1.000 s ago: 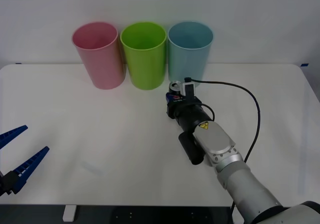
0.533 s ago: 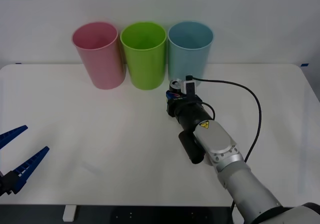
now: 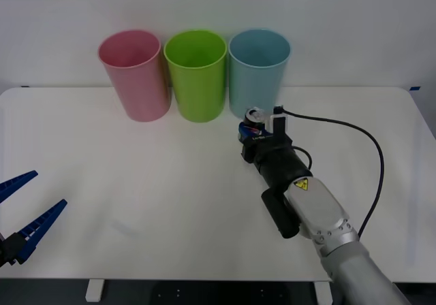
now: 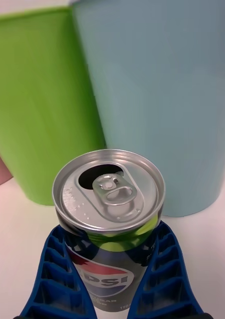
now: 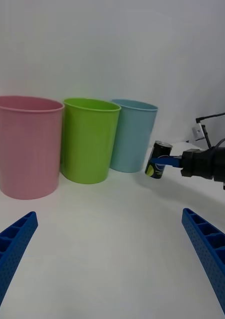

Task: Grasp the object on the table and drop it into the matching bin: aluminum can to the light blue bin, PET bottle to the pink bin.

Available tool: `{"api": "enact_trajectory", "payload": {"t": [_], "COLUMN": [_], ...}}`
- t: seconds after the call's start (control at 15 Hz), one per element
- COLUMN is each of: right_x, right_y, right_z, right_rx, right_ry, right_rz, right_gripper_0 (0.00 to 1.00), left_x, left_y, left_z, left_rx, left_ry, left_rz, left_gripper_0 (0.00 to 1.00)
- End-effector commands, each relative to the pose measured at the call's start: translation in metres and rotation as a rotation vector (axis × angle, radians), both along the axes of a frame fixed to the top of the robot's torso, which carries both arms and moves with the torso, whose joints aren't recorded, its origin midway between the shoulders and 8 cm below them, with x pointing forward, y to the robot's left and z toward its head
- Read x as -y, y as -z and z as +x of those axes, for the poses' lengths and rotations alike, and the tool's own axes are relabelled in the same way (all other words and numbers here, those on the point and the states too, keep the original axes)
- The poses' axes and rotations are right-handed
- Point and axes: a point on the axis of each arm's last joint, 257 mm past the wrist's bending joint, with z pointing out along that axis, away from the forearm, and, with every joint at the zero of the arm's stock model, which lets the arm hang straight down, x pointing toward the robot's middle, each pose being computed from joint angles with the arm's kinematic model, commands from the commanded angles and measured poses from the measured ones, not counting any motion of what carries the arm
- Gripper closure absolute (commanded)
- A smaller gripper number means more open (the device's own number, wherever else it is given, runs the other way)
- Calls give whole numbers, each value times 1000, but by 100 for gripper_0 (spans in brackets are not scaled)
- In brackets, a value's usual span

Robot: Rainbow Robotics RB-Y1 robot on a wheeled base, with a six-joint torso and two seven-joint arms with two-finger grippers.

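The aluminum can (image 3: 254, 120), black with a silver top and a red-white-blue logo, sits between the blue fingers of my right gripper (image 3: 253, 132), which is shut on it. It hangs tilted just above the table (image 3: 136, 182), close in front of the light blue bin (image 3: 259, 70). The right wrist view has the can's top (image 4: 110, 194) with the fingers (image 4: 164, 279) clamped on its sides and the light blue bin (image 4: 162, 89) right behind. The pink bin (image 3: 134, 73) stands at the far left of the row. My left gripper (image 3: 49, 189) rests open at the table's near left.
A lime green bin (image 3: 196, 73) stands between the pink and light blue bins, touching both. A black cable (image 3: 361, 148) loops from the right wrist over the table. The table's white surface stretches wide in front of the bins.
My right gripper has carried the can to the right, from before the gap between the green and light blue bins to directly before the light blue bin. The left arm has not moved.
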Motion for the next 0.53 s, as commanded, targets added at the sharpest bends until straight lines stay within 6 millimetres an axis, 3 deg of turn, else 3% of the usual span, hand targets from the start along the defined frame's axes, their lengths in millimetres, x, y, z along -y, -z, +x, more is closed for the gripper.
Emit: {"api": "enact_trajectory", "payload": {"t": [0.07,0.53], "right_x": [12,34], "right_y": [-15,-56], "right_z": [-15,-52], "right_rx": [27,76], "right_ry": [-15,-48], "right_rz": [37,160], "right_gripper_0": [100,100], "left_x": [0,0], "left_y": [0,0], "left_z": [0,0], "left_rx": [0,0], "left_ry": [0,0], "left_rz": [0,0], "left_gripper_0": [0,0]}}
